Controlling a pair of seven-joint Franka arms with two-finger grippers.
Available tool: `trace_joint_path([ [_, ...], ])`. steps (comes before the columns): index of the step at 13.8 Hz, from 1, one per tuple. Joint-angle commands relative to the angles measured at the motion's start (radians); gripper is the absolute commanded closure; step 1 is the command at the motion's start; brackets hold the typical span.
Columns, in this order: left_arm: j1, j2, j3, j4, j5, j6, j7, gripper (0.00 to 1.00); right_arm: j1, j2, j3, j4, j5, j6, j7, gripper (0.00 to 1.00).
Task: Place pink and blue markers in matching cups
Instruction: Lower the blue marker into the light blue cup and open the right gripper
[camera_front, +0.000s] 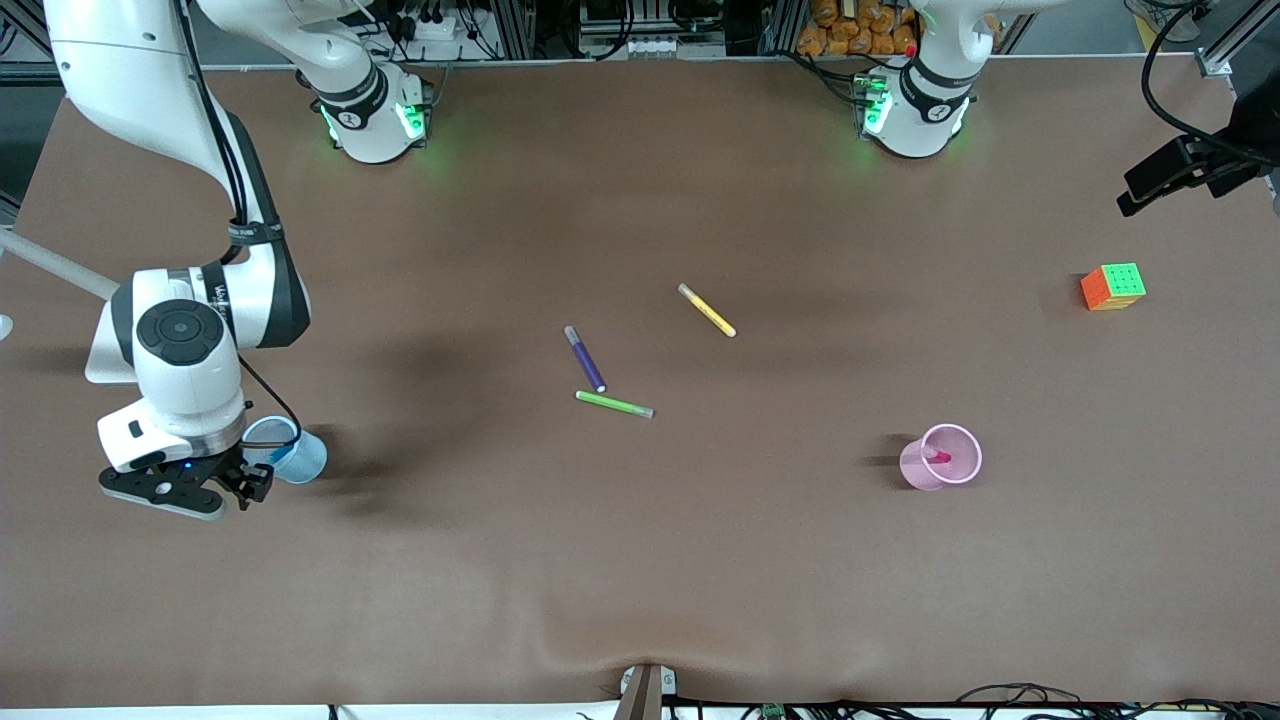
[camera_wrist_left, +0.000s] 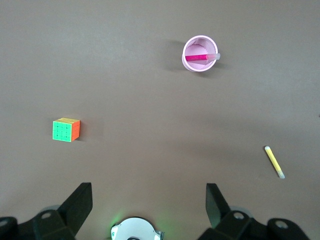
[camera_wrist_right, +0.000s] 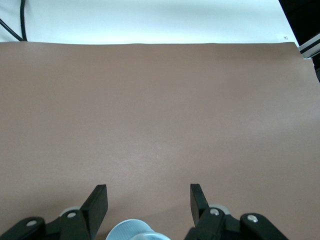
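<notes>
Pink marker (camera_front: 941, 457) stands tilted inside the pink cup (camera_front: 962, 436) toward the left arm's end of the table; the blue marker (camera_front: 281, 444) leans in the blue cup (camera_front: 312, 457) near the right arm's end, partly hidden by the right gripper (camera_front: 232, 484), whose fingers are spread wide above the cup's rim and grasp nothing. The left gripper (camera_wrist_left: 149, 200), parked high off the table's edge, waits with fingers wide apart and empty. No legible writing shows; purple pen (camera_front: 585, 358), green pen (camera_front: 614, 404) and yellow pen (camera_front: 707, 310) lie mid-table amid broad bare surface, with the colour cube (camera_front: 1113, 287) near the left arm's edge.
</notes>
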Motion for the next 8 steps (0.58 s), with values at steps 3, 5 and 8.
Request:
trace_joint_path([
  [3,0.009,-0.024,-0.005,-0.021,-0.002,0.004,0.012,0.0,-0.027,0.019,0.024,0.102,0.1,-0.117,-0.071,0.19],
  [5,0.009,-0.024,-0.005,-0.018,-0.002,0.001,0.001,0.0,-0.03,0.038,0.024,0.188,0.214,-0.23,-0.172,0.19],
  [8,0.009,-0.017,-0.005,-0.016,-0.001,0.001,0.0,0.0,-0.073,0.053,0.023,0.249,0.355,-0.309,-0.292,0.17],
])
